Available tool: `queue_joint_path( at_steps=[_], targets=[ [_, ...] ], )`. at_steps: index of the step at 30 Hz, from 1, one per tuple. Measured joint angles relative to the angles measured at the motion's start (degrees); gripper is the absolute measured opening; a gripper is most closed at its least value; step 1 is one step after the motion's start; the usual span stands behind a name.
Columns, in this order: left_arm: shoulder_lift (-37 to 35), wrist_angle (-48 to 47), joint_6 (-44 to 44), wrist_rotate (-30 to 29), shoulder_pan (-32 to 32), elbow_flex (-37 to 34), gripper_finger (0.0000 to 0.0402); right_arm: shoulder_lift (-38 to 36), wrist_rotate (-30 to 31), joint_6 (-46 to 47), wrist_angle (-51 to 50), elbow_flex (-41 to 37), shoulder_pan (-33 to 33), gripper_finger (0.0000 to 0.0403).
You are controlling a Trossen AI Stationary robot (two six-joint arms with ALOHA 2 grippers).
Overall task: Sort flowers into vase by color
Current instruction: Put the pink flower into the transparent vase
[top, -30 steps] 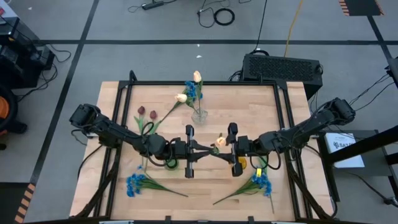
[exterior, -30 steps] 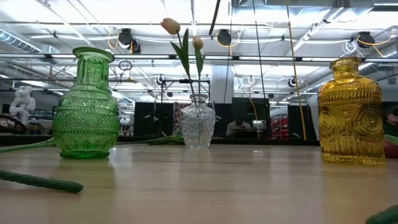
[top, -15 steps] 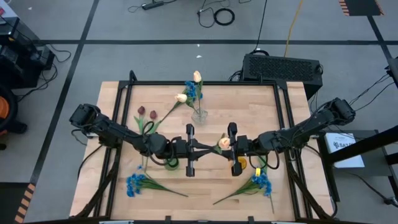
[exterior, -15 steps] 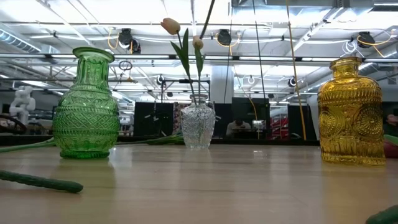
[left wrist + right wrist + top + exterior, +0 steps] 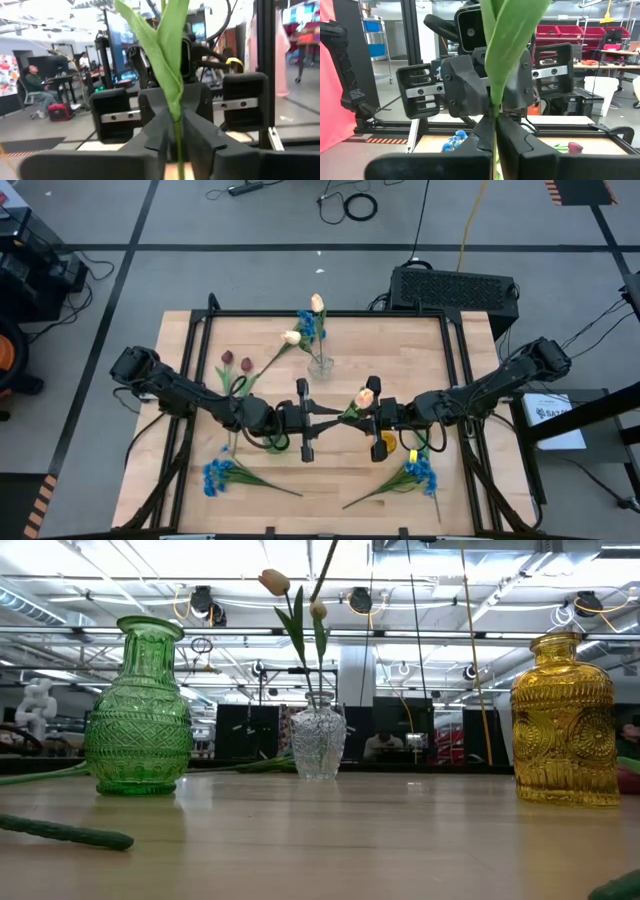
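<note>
From above, the two arms meet nose to nose in the middle of the table (image 5: 190, 330), and one cream-peach tulip (image 5: 366, 396) sits between them. The left gripper (image 5: 318, 418) and the right gripper (image 5: 358, 416) each have the thin stem (image 5: 346, 412), so the flower is right at both grippers, a bit nearer the right arm. The stem stands upright between the two grippers' fingertips, with the bloom above them. The clear vase (image 5: 320, 364) stands near, toward the far side of the table, with cream-peach tulips and some blue blooms at it; two dark red tulips (image 5: 236, 360) lie further left, and blue flowers (image 5: 218, 474) lie near the front on both sides. From table height, the clear vase (image 5: 318, 743) stands between a green vase (image 5: 138, 710) and a yellow vase (image 5: 565, 724), and it already has tulips in it; neither gripper shows here. In the left wrist view, the left gripper (image 5: 176, 134) has its fingers (image 5: 159, 131) close around the stem (image 5: 178, 145), with a small gap on each side, so its hold looks loose. The leaves point up, above the fingers. In the right wrist view, the right gripper (image 5: 494, 131) is squeezed tight on the stem (image 5: 493, 145). I think the right arm will be the one to carry the flower to the clear vase.
</note>
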Motion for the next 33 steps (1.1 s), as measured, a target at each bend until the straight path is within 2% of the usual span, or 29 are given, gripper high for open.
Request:
queue_joint_path(
  at_steps=[7,10,17,21,27,30,33],
  targets=[
    [-6.7,-15.97,-3.03,-6.02,-3.1,-0.08,0.0203,-2.32,0.11,0.77,-2.43,0.0,0.07,0.0001],
    [-10.21,-25.06,-6.0,-9.85,-5.63,-0.07,0.0232,-3.92,0.15,1.26,-4.04,0.0,0.04,0.0001],
    [-17.04,-42.76,-16.93,-12.68,-11.47,-0.07,0.024,-5.99,2.61,-0.02,-4.87,0.0,0.15,0.0],
    [-19.22,-50.36,-20.94,-17.36,-14.95,-0.07,0.024,-6.45,7.45,-4.04,-3.68,0.0,-0.52,0.0],
    [-20.9,-61.79,-25.52,-28.88,-20.45,-0.13,0.024,-6.6,7.52,-8.65,1.0,0.0,-5.84,0.0],
    [-21.35,-65.81,-27.41,-31.4,-22.08,-0.13,0.024,-6.6,7.48,-9.06,1.14,0.0,-9.41,0.0],
    [-21.61,-65.79,-27.12,-32.08,-22.42,-1.26,0.0239,-6.58,7.11,-8.37,1.12,0.0,-12.48,0.0]
  ],
)
